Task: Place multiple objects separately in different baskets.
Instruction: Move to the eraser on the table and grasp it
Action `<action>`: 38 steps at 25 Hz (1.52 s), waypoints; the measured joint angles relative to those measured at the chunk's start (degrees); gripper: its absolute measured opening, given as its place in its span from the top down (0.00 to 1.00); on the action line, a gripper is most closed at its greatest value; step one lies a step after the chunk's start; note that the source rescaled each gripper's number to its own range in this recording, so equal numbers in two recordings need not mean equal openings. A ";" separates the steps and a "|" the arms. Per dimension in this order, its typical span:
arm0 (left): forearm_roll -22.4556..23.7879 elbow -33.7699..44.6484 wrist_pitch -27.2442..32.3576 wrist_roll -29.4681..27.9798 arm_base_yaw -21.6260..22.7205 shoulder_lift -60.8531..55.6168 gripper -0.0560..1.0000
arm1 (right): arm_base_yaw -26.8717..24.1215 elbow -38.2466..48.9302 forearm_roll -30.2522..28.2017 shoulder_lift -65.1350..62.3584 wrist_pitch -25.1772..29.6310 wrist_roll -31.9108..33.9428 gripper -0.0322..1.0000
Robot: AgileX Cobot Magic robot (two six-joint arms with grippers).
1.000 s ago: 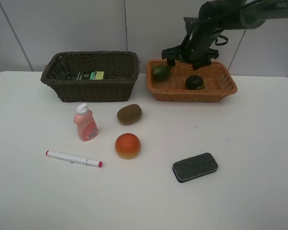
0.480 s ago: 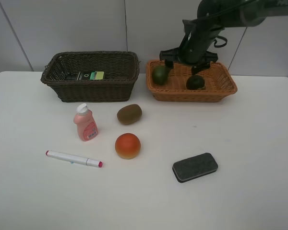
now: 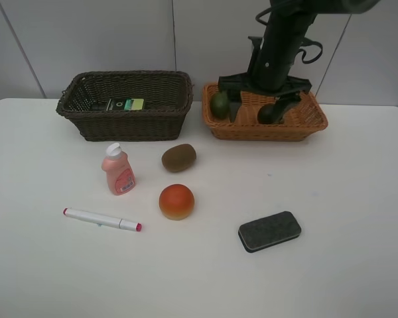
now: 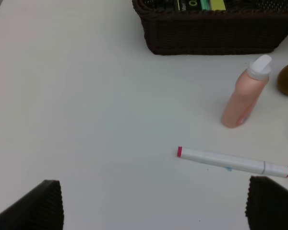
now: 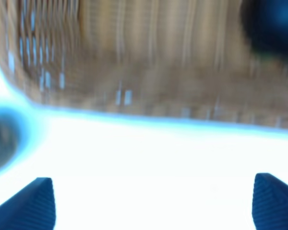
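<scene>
White surface (image 3: 358, 199), pale panelled wall (image 3: 86, 33); right tool (image 3: 260, 105) spread empty over tan basket (image 3: 315, 122); green fruit (image 3: 218, 105) just beside it.

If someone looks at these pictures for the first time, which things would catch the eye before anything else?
The dark right arm draws the eye first: its open hand hangs over the tan basket at the back right, where a green fruit and a dark-green round fruit lie. Next comes the orange-red fruit mid-table, with the pink bottle upright to its left in the high view.
</scene>
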 joint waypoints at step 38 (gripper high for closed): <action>0.00 0.00 0.00 0.00 0.00 0.00 0.00 | 17.89 55.85 -5.98 -35.72 -17.09 -59.33 0.02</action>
